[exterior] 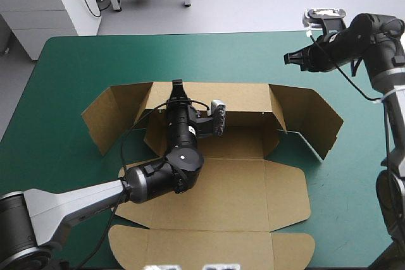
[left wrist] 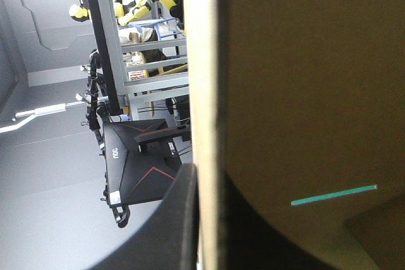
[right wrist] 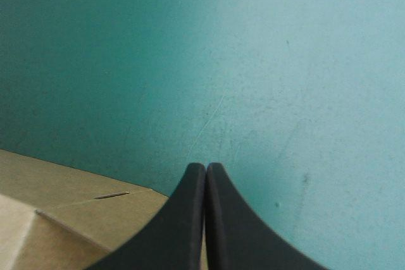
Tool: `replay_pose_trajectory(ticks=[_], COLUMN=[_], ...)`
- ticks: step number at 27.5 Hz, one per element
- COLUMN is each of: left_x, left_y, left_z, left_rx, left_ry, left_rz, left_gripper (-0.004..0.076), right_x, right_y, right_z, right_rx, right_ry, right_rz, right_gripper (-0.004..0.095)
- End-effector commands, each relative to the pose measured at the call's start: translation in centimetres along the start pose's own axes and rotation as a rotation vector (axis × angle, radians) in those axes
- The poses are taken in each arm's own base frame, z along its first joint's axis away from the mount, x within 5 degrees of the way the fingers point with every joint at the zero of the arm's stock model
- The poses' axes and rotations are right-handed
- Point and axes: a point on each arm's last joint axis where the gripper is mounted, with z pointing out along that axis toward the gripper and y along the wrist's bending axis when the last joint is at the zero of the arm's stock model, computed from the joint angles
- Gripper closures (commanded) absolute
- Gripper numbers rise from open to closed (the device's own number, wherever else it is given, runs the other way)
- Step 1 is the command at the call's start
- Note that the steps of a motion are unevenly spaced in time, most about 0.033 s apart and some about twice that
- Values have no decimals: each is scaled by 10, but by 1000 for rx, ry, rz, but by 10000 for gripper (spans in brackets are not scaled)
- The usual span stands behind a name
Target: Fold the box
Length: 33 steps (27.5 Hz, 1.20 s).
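The box [exterior: 240, 188] lies mid-tabletop [exterior: 76, 67], half formed. Its far wall [exterior: 215, 96] stands upright, and the two side flaps [exterior: 107, 115] angle outward from that wall's ends. The base panel [exterior: 253, 150] and the lid panel [exterior: 209, 248] lie flat toward the near edge. The step in hand looks like raising and setting the far wall. The left end effector [exterior: 177, 84] reaches across the base and is clamped on that wall's top edge, board between its fingers. The right end effector [exterior: 291, 59] hangs closed and empty above the teal-green cover, beyond the box's right flap. The next move probably calls for swinging the side flaps inward while the wall is held square. Nothing lies inside the box.
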Motion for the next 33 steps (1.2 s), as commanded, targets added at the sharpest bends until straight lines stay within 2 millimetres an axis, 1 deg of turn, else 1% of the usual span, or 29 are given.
replay_pose_trajectory(ticks=[1, 4, 6, 7, 11, 13, 15, 18, 21, 25, 31, 33], left_x=[0, 0, 1, 1, 3, 4, 5, 5, 5, 6, 6, 6], left_y=[11, 11, 11, 11, 12, 12, 12, 12, 12, 12, 12, 12], left_z=[-8, -8, -8, -8, -8, -7, -7, -7, -7, -7, -7, -7], left_rx=[-8, -8, -9, -10, -13, -14, -16, -16, -16, -13, -14, -14], left_ry=[-48, -48, -45, -41, -25, -16, -9, -7, -3, 6, 7, 7], left_rz=[-51, -51, -51, -51, -52, -53, -53, -53, -54, -57, -57, -57], left_gripper=[732, 732, 732, 732, 732, 732, 732, 732, 732, 732, 732, 732], right_x=[-7, 1, 1, 1, 1, 2, 9, 24, 36, 45, 69, 72], right_y=[5, 5, 6, 7, 13, 14, 14, 12, 11, 14, 15, 17], right_z=[-9, 0, 0, -1, -16, -18, -17, -6, 0, -8, -22, -28], right_rx=[-25, -52, -61, -65, -101, -105, -108, -110, -112, -123, -109, -112], right_ry=[-43, 57, 57, 54, 19, 20, 41, 103, 146, 149, 168, 159], right_rz=[-3, 3, 6, 10, 16, 18, 17, 2, 4, 10, -9, -7], right_gripper=[926, 926, 927, 926, 926, 926, 926, 926, 926, 926, 926, 926])
